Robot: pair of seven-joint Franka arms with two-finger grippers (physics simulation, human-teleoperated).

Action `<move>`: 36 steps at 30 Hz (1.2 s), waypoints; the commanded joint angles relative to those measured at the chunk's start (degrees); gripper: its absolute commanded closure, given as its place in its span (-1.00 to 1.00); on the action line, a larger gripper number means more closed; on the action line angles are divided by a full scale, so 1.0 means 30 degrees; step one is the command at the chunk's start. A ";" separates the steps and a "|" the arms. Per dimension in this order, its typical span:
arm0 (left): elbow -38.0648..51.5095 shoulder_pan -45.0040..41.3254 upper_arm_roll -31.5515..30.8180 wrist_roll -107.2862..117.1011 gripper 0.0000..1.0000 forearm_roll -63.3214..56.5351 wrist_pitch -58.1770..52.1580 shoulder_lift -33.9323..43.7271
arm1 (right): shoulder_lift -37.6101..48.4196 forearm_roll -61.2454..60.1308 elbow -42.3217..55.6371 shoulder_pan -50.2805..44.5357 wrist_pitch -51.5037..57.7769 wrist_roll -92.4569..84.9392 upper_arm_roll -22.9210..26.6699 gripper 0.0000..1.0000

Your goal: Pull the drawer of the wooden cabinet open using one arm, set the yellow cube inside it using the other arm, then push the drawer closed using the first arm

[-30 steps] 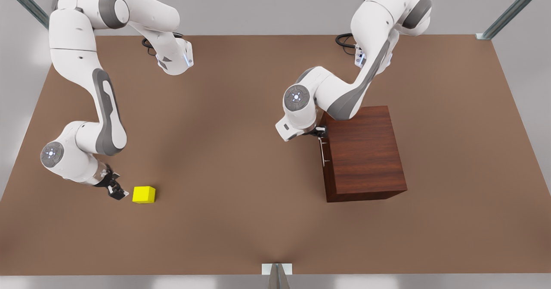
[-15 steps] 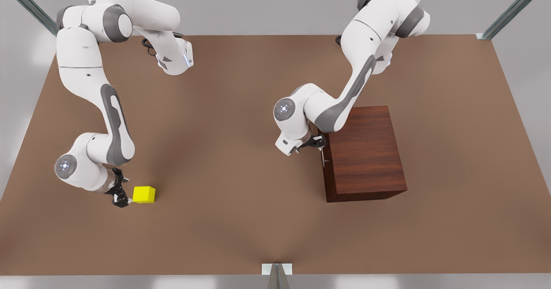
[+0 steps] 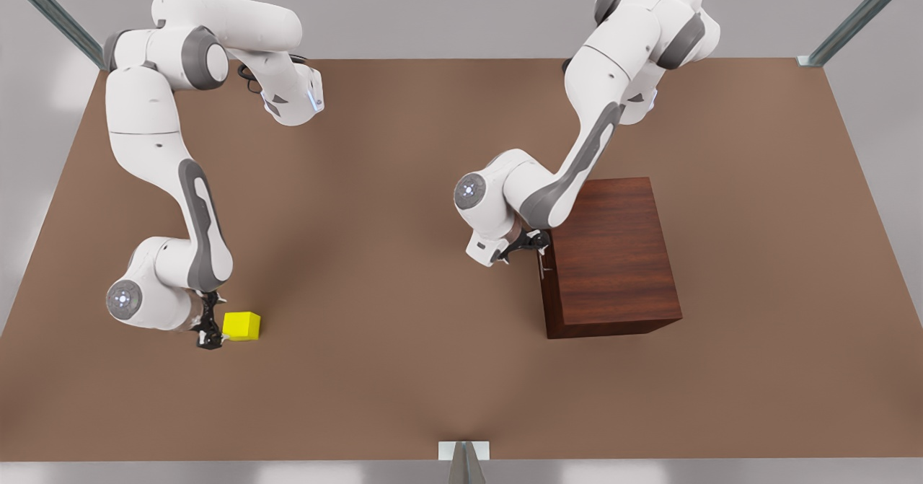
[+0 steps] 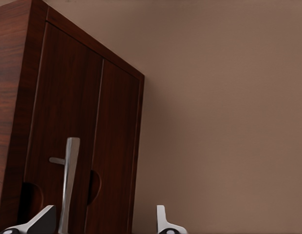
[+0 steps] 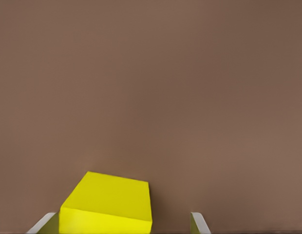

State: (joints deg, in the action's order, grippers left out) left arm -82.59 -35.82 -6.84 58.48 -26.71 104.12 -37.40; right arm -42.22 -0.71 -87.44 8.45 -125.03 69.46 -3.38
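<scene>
The wooden cabinet (image 3: 613,253) stands at the front view's right, its drawer (image 3: 546,282) shut flush. My left gripper (image 3: 537,242) is at the drawer front (image 4: 68,112), open, with the slim silver handle (image 4: 69,185) between its fingers (image 4: 44,222), close to one of them. The yellow cube (image 3: 241,325) rests on the table at the front view's left. My right gripper (image 3: 211,332) is low beside it and open; in the right wrist view the cube (image 5: 109,202) sits partly between the fingertips (image 5: 197,224).
The brown table (image 3: 404,267) stretches wide between the cube and the cabinet. Metal frame posts (image 3: 858,15) stand at the back corners, and a small bracket (image 3: 464,451) sits at the table's front edge.
My right gripper has swung in toward the yellow cube, reaching its side. My left gripper has shifted slightly along the drawer front at the handle. Cube and cabinet have not moved.
</scene>
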 commanded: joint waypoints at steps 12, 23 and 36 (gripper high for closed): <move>0.0489 -0.0012 -0.0092 0.2508 -1.00 0.0025 0.0536 -0.0598 | -0.0339 -0.0759 0.0583 -0.0591 -0.0569 0.2979 0.0073 -1.00; 0.0606 -0.0393 -0.0151 0.2362 -1.00 0.0083 0.1445 -0.0627 | -0.0867 -0.0495 0.0173 -0.0620 -0.1976 0.2979 0.0073 -1.00; 0.0665 -0.0715 -0.0151 0.2450 -1.00 0.0083 0.2236 -0.0627 | -0.1365 -0.0378 0.0114 -0.0620 -0.2680 0.2979 0.0044 -1.00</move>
State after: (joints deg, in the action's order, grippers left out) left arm -80.64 -37.94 -7.29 64.74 -26.44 109.89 -39.39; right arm -46.39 -1.97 -87.08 6.58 -132.48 77.23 -3.20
